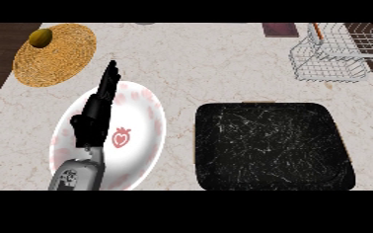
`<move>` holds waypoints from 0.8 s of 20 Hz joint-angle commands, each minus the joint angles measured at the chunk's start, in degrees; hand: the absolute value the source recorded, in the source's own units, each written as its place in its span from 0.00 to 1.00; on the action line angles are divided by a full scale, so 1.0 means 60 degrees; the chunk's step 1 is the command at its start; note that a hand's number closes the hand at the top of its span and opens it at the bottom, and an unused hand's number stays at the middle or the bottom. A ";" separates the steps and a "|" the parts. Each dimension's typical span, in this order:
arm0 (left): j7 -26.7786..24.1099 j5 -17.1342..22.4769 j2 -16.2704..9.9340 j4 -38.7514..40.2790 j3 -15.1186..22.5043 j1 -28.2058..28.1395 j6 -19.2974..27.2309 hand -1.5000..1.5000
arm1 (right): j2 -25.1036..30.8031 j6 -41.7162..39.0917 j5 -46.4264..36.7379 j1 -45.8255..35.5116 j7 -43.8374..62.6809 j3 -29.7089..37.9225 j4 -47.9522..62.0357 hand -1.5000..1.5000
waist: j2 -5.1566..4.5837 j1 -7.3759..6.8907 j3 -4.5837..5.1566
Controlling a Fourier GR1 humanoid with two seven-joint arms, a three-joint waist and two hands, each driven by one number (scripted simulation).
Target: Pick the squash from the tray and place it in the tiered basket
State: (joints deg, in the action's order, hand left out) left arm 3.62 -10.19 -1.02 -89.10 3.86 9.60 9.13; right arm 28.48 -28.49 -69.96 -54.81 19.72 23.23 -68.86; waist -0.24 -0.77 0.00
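The black square tray (270, 145) with white scratch marks lies at the lower right, and nothing shows on it. The white wire tiered basket (328, 59) stands at the far right back, with an orange-brown strip at its top rim. No squash shows in the tray or the basket. A small yellow-green oval thing (41, 37) rests on a round woven mat (62, 57) at the back left. My left hand (98, 111) hangs over a white plate, open, its fingers straight and pointing away from me. My right hand does not show.
A white plate (142, 128) with pink spots and a red strawberry mark lies under my left hand. A dark maroon block (280, 29) sits at the counter's back edge. Marble counter (211, 64) stretches between the mat and the basket.
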 commanded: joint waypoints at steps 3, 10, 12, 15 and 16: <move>-0.0380 0.0115 -0.0030 0.0387 -0.0220 0.0072 -0.0044 0.50 | 0.0917 0.1319 -0.0068 0.0074 -0.1056 -0.0085 0.1919 1.00 | -0.0001 0.0032 0.0000; -0.0414 0.0057 0.0000 0.0305 -0.0076 0.0158 -0.0016 0.50 | 0.0552 0.1896 0.1258 -0.0342 -0.0327 0.1591 0.3191 0.00 | -0.0005 0.0023 -0.0003; -0.0294 -0.0026 0.0150 0.0201 0.0042 0.0030 0.0121 0.50 | 0.0378 0.2272 0.1461 -0.1072 -0.0123 0.1750 0.3867 0.00 | -0.0024 -0.0087 -0.0004; -0.0341 -0.0133 0.0016 -0.0389 0.0167 -0.0686 0.0104 0.50 | 0.0603 0.2509 0.2181 -0.0539 -0.0797 0.2301 0.3867 0.00 | 0.0019 -0.0025 -0.0007; -0.0395 0.0010 0.0015 -0.0136 0.0062 -0.0321 -0.0003 0.50 | 0.0524 0.3016 0.2456 -0.0476 -0.0821 0.2738 0.3749 0.00 | 0.0007 0.0015 -0.0010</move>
State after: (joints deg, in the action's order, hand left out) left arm 1.63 -10.21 -0.88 -89.40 4.30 7.77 9.16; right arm 32.01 -14.81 -59.46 -58.22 16.17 35.24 -47.43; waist -0.25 -0.94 -0.04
